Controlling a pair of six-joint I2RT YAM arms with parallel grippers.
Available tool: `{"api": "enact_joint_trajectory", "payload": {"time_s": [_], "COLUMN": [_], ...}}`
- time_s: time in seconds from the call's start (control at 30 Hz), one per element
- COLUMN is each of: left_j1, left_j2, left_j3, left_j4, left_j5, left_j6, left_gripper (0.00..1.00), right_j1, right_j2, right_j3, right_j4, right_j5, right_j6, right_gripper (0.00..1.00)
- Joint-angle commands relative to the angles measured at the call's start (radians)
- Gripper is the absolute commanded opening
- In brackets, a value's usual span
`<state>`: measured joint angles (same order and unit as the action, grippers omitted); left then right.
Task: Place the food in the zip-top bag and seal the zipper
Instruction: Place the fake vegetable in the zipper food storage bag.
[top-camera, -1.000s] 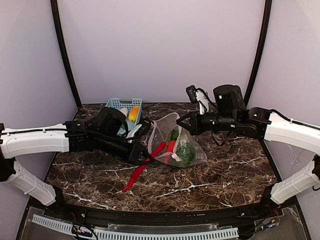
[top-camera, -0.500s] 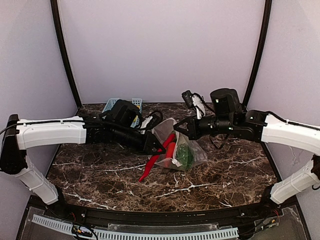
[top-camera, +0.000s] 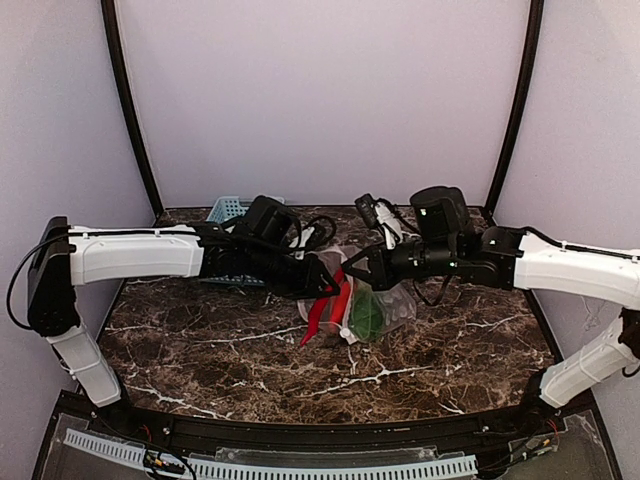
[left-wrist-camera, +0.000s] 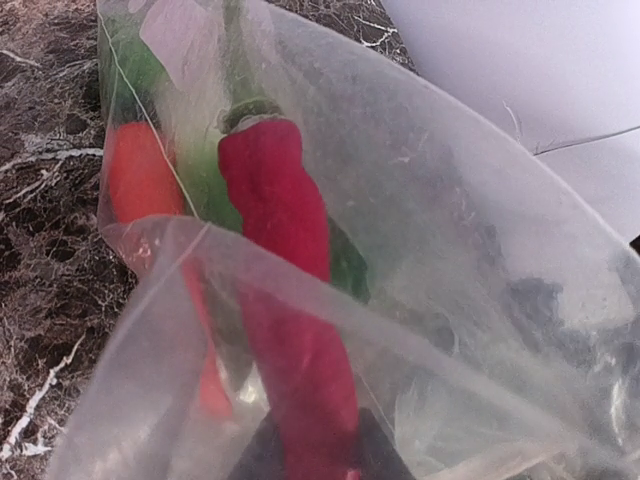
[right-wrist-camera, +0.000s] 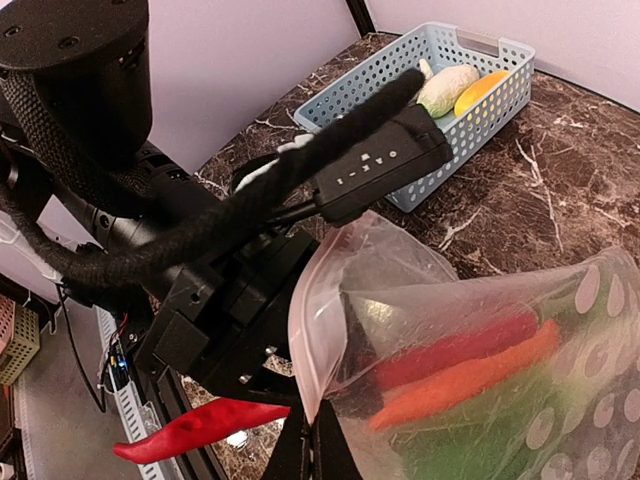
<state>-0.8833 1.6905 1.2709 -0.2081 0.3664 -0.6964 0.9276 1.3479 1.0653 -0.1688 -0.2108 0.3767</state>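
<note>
The clear dotted zip-top bag (top-camera: 388, 303) lies mid-table with its mouth lifted toward the left. My right gripper (right-wrist-camera: 312, 440) is shut on the bag's pinkish zipper (right-wrist-camera: 310, 300) rim and holds the mouth up. My left gripper (left-wrist-camera: 315, 462) is shut on a long red pepper (left-wrist-camera: 288, 330). Its stem end reaches past the rim into the bag, and its tail (right-wrist-camera: 200, 425) hangs outside. An orange carrot (right-wrist-camera: 470, 385) and a green leafy piece (right-wrist-camera: 500, 445) lie inside. From above, the left gripper (top-camera: 318, 285) is at the bag mouth, close to the right gripper (top-camera: 352, 272).
A light-blue lattice basket (right-wrist-camera: 400, 95) stands at the back left, mostly behind the left arm (top-camera: 150, 255) from above. It holds a white vegetable (right-wrist-camera: 447, 88) and a yellow corn piece (right-wrist-camera: 480, 90). Dark marble table (top-camera: 200, 350) all around.
The left arm has swung right and lifted the red pepper off the table into the bag mouth. The right gripper has shifted left with the bag rim, bunching the bag.
</note>
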Motion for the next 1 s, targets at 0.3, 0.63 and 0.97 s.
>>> {"api": "enact_joint_trajectory", "payload": {"time_s": [0.3,0.63,0.97], "left_j1": [-0.002,-0.013,-0.032], "left_j2": [0.025,-0.091,-0.427], "left_j3": [-0.018,-0.078,-0.359], "left_j4": [0.009,0.031,0.072], "left_j5": [-0.128,-0.075,0.007], "left_j6": [0.023,0.122,0.112], "left_gripper": [0.37,0.59,0.78], "right_j1": [0.015,0.015,0.011], "right_j2": [0.085,0.089,0.083], "right_j3": [0.042,0.048,0.060], "right_j4": [0.022,0.007,0.000], "right_j5": [0.065,0.124,0.163], "right_j6": [0.100,0.127,0.121], "right_gripper": [0.00,0.00,0.00]}}
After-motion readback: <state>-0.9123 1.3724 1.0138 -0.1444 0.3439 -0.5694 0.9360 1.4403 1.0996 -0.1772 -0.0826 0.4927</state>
